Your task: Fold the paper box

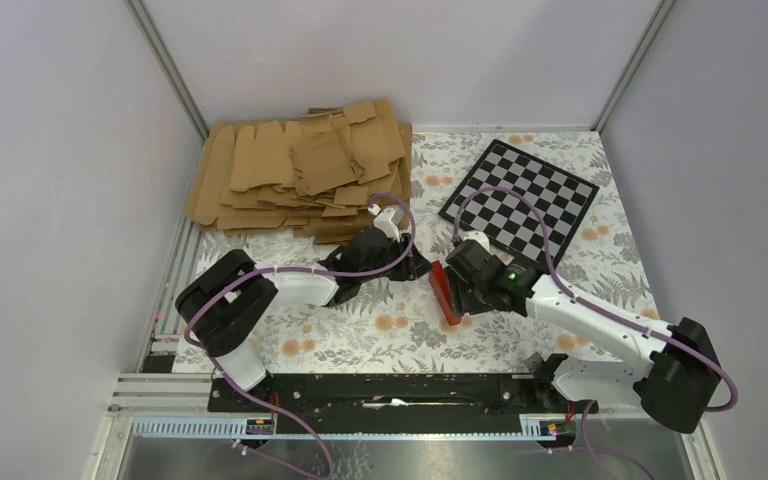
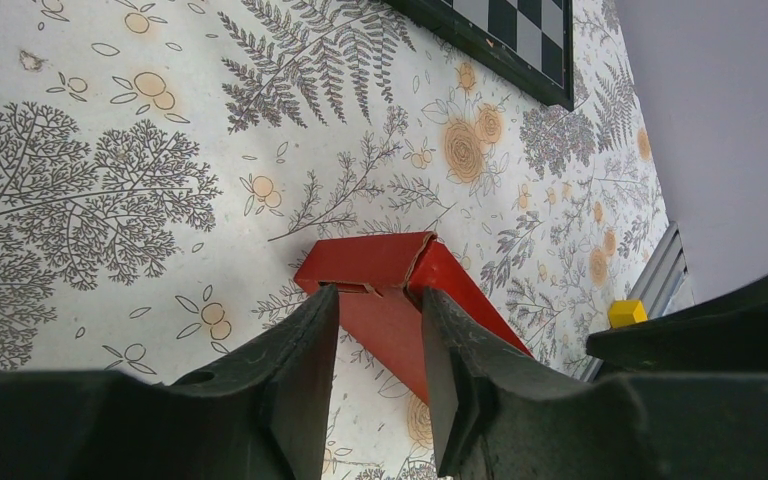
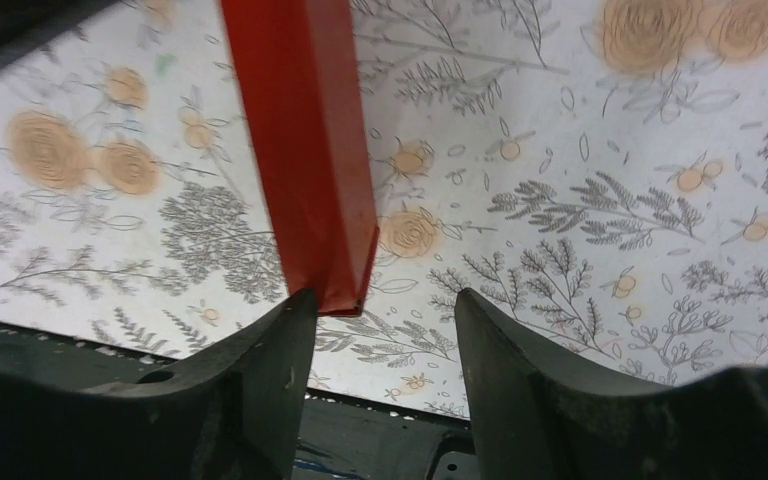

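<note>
The paper box [image 1: 444, 291] is a long, narrow red box lying on the flowered table cover between my two grippers. In the left wrist view its far end [image 2: 360, 260] shows a tucked flap and a slot. My left gripper [image 2: 378, 295] has both fingertips against that end, and red card fills the gap between them. In the top view this gripper [image 1: 418, 268] sits just left of the box. My right gripper [image 3: 380, 305] stands open. The box's near end [image 3: 305, 150] stops at its left fingertip [image 3: 295, 310], and table and the black base rail show between the fingers.
A heap of brown cardboard blanks [image 1: 300, 175] lies at the back left. A black-and-white checkered board [image 1: 520, 200] is at the back right. The black base rail [image 1: 390, 390] runs along the near edge. A small yellow block [image 2: 627, 312] sits by the metal side rail.
</note>
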